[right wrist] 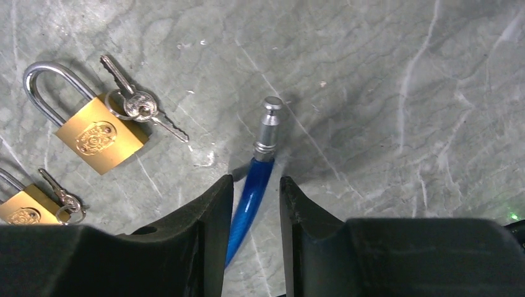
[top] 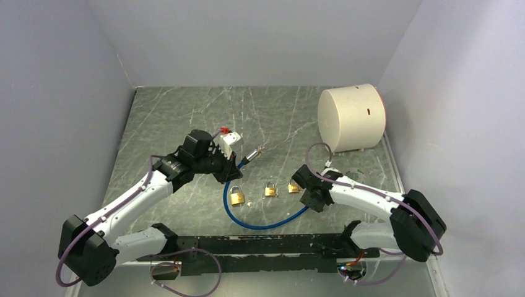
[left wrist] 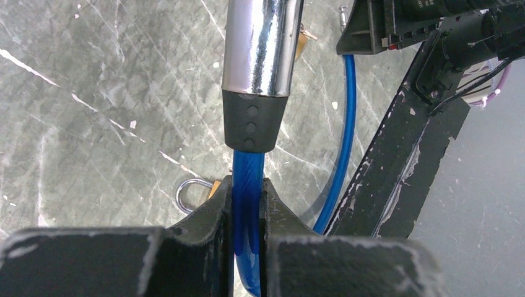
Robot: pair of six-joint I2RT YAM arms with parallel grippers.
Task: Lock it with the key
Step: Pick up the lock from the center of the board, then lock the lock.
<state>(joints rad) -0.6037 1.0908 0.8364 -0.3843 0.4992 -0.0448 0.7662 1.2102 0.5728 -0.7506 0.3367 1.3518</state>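
Two grippers meet the blue sheathed cable lock (top: pixel 260 228) at mid-desk: left gripper (left wrist: pixel 246 185) clamped tight on it below its chrome barrel (left wrist: pixel 263 43); right gripper (right wrist: pixel 255 182) part-open, straddling the cable behind its steel pin (right wrist: pixel 270 120).

Materials and finishes
Cable (left wrist: pixel 247 204): glossy blue plastic; barrel (left wrist: pixel 260 43): mirror-polished metal; padlock (right wrist: pixel 99 139): satin brass and bright steel; table (right wrist: pixel 402 93): matt grey, stone-look, scratched.
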